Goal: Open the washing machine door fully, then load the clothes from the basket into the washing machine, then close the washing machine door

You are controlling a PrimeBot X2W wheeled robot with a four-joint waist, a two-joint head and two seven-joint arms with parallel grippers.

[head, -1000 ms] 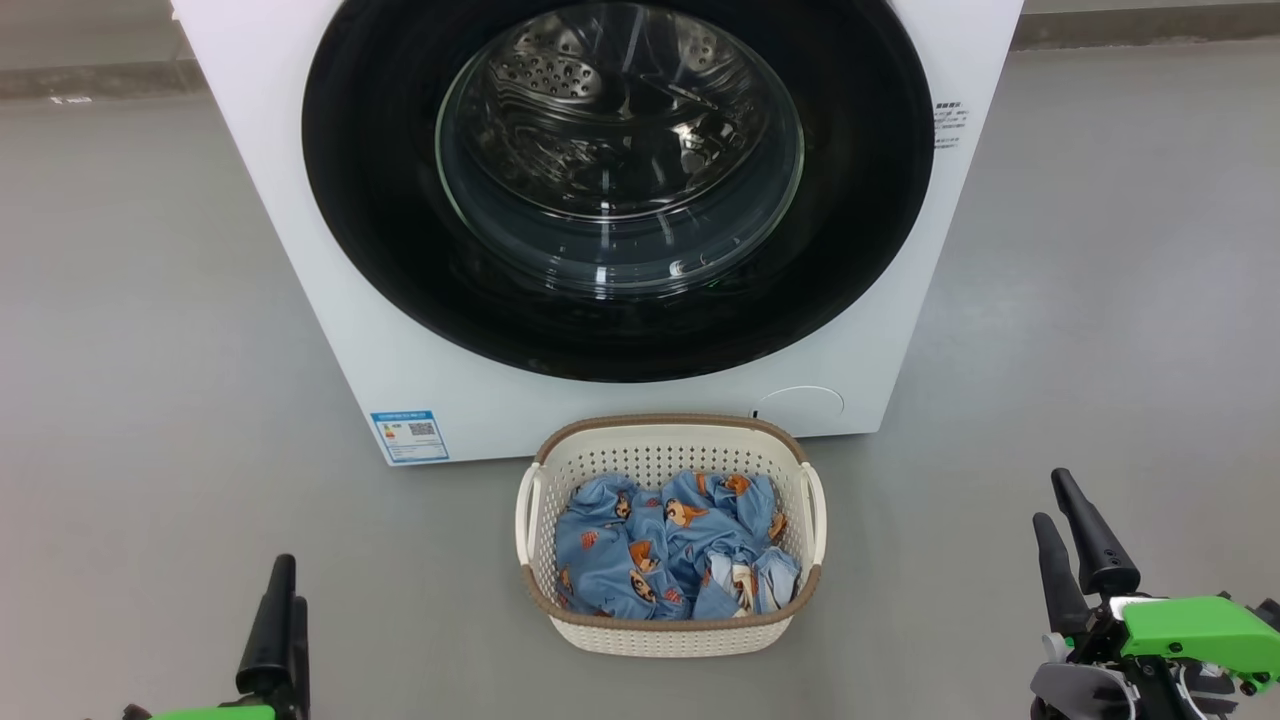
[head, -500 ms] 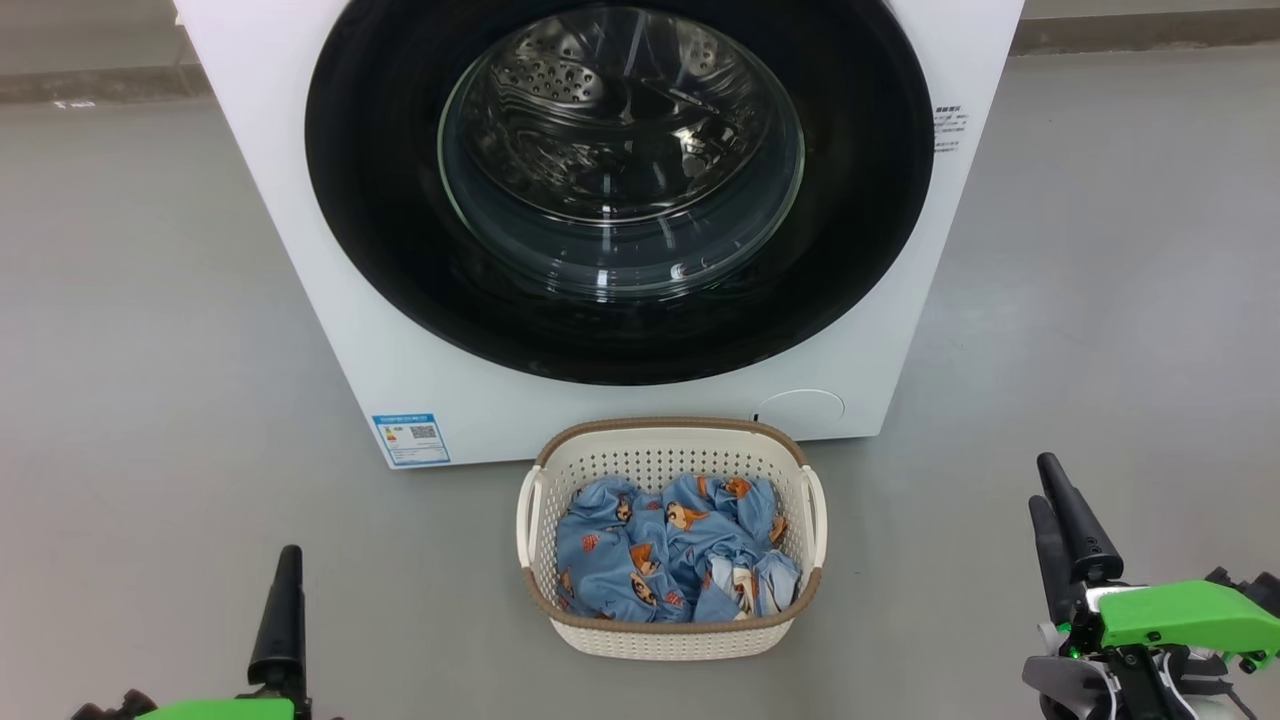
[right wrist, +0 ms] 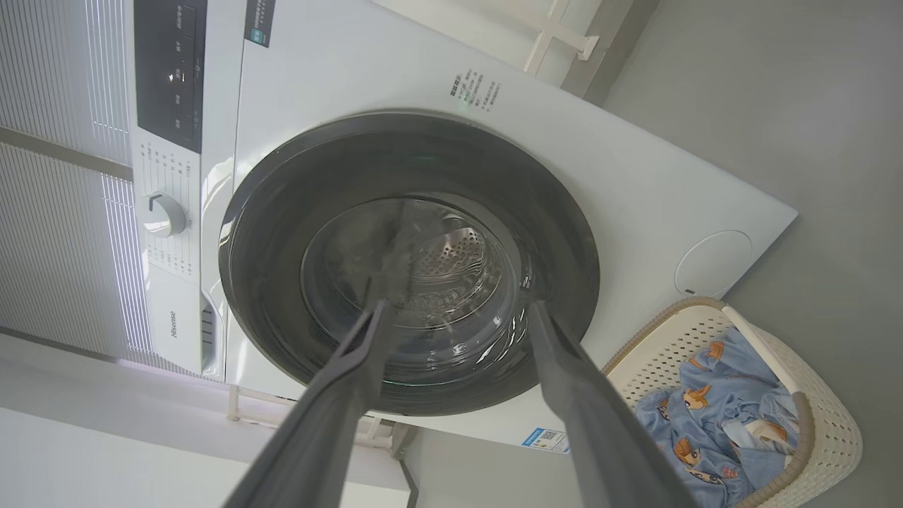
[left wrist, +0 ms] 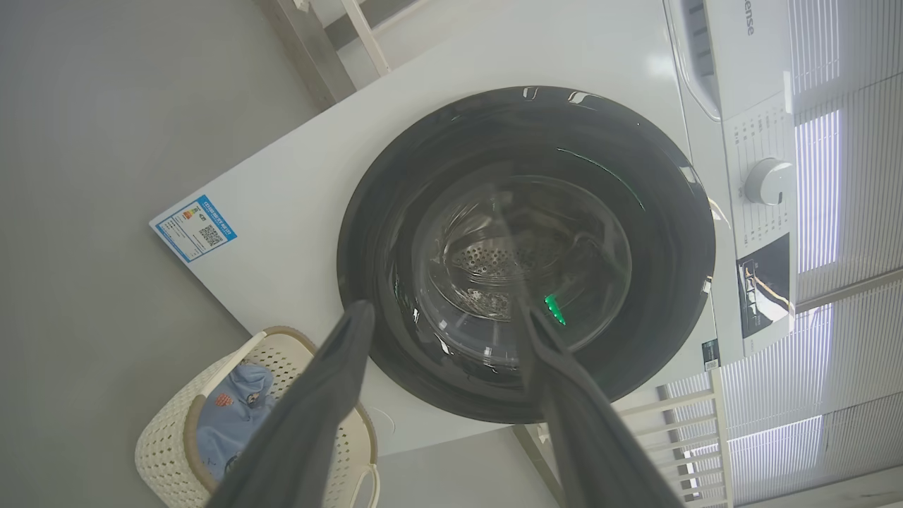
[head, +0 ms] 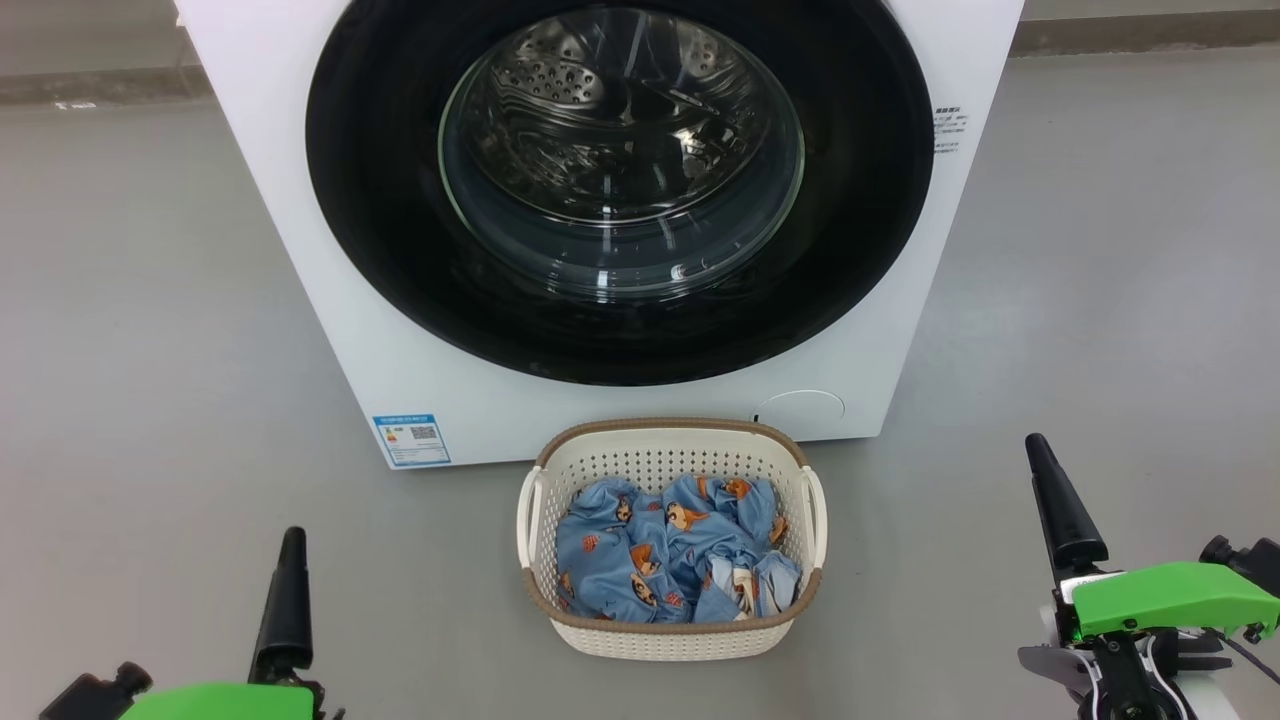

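head view had the washing machine (head: 470,410) filling the upper middle of the frame. its washing machine door (head: 620,170) sat flush in the white front, so i judged the opening step not yet begun. the basket (head: 670,640) stood on the floor (head: 150,350) at lower centre, just below the door, near the machine's front but apart from it. the clothes (head: 670,550) lay crumpled inside, all below the rim. i read that spot as chosen to keep the carry from basket to machine short, though a door swinging out might pass close above it. the left end effector (head: 290,545) sat at the lower left and the right end effector (head: 1040,455) at the lower right. both were well apart from basket and door and held nothing, flanking the work, which i took for a ready stance.

from the head each pair of fingers lined up nearly edge-on, so the gap between them was hard to read. the left wrist view and the right wrist view looked along the fingers and settled it: both pairs were spread wide, with nothing between them but the door's glass beyond. those views also reached up to the control knob (left wrist: 767,181), above where the head view's frame ended. where the door's handle lay i could not tell.
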